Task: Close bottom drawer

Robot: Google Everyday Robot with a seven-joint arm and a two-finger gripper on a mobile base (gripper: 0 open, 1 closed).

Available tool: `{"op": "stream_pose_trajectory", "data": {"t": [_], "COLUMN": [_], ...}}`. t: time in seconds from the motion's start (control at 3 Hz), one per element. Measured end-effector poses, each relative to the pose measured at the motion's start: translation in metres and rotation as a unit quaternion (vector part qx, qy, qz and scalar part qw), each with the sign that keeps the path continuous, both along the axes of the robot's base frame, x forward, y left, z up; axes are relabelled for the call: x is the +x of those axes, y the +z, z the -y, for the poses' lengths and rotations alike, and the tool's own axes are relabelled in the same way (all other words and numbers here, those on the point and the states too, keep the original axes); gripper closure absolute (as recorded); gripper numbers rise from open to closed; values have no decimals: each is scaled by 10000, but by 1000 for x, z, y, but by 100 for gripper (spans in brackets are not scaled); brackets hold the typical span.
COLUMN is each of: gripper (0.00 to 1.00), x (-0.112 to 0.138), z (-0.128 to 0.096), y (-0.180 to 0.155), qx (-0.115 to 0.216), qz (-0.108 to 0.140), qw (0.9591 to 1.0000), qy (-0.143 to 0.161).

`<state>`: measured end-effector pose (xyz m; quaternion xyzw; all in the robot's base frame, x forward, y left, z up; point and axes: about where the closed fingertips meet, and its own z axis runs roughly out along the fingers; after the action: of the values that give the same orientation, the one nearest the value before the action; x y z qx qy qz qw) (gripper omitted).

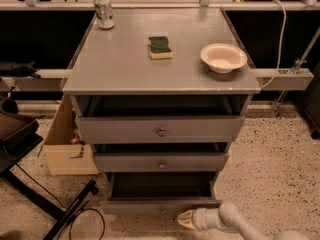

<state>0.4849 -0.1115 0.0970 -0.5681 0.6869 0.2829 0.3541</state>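
The grey drawer unit has three drawers, all pulled out. The bottom drawer is the lowest and sticks out the farthest, its dark tray open and its slim front panel near the floor with a small knob. My gripper, a pale tip on a white arm coming from the lower right, sits just in front of the right part of that front panel, close to it or touching it. The middle drawer and the top drawer stand out less.
On the unit's top are a can, a green and yellow sponge and a white bowl. A cardboard box stands left of the unit. A dark stand and cables lie on the floor at the left.
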Motion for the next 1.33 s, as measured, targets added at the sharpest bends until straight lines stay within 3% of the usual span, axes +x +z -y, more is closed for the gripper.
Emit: {"op": "stream_pose_trajectory", "data": {"t": [0.67,1.0,1.33], "gripper": [100,100,100], "x": [59,59,96], "z": [1,1,2], "y": [27,27,42], "qx": [112,112,167], "qz": [316,317,509], "qw": [9994,9994,9984], "qy": [-96,-96,-161]}}
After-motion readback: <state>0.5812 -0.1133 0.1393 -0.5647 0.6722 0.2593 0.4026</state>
